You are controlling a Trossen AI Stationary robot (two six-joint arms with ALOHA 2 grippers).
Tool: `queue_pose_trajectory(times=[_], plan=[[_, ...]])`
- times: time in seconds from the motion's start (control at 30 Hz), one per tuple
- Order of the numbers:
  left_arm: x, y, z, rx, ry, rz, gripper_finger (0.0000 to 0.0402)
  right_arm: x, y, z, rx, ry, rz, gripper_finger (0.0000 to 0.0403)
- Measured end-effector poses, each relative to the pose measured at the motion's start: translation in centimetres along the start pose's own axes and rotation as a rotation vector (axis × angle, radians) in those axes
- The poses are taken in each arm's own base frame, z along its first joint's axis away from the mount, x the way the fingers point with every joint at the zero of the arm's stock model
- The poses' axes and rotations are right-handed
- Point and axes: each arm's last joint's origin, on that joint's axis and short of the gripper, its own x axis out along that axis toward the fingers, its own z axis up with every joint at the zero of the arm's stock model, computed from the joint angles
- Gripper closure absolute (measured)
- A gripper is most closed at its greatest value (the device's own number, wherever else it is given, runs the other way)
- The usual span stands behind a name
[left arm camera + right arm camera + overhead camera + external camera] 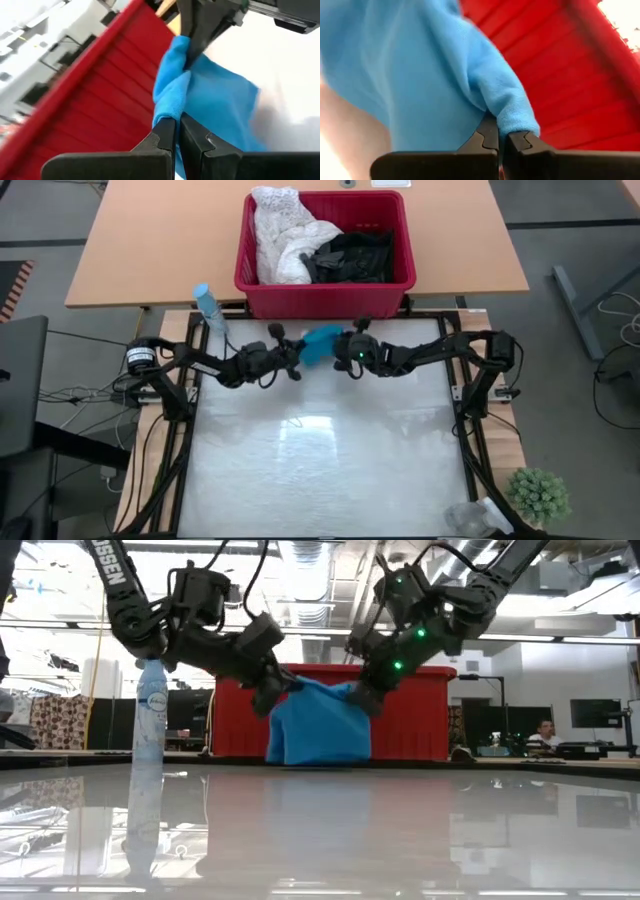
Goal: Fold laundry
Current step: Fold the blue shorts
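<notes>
**Two grippers hold one small teal garment up**

One glossy white table (pixel 320 460) lies under both arms. Beyond its far edge stands the red basket (pixel 325 285), holding a white lacy garment (pixel 280 235) and black clothes (pixel 350 255). The teal garment (pixel 318 725) hangs above the table's far edge, just before the basket. The left gripper (pixel 177 127) is clamped on one upper corner, the right gripper (pixel 501 137) on the other. A spray bottle (pixel 150 715) stands left.

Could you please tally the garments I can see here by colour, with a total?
Blue garment, held up by both tools: 1
White lacy garment, in the red basket: 1
Black clothing, in the basket: 1 heap, separate pieces indistinguishable
Total: 3 visible colour groups
</notes>
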Motion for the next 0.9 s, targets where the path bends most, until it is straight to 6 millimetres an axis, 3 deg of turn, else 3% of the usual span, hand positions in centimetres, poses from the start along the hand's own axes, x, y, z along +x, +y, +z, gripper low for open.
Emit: queue_pose_trajectory(times=[0.27,0.5,0.67,0.9], plan=[[-3.4,-3.0,-2.3,-0.117,-0.018,-0.039,0.0401,-2.0,2.9,-1.9,0.145,-0.026,0.088,0.0384],[-3.8,-4.9,-0.8,-0.104,-0.052,-0.066,0.0401,-3.4,3.9,-0.3,0.188,-0.107,0.068,0.0384],[-2.5,-4.2,0.6,-0.035,-0.097,-0.018,0.0401,-3.3,3.4,0.9,0.148,-0.137,0.048,0.0384],[0.5,-1.0,0.8,0.149,-0.104,0.106,0.0401,-1.1,0.3,1.6,-0.007,-0.118,-0.076,0.0384]])
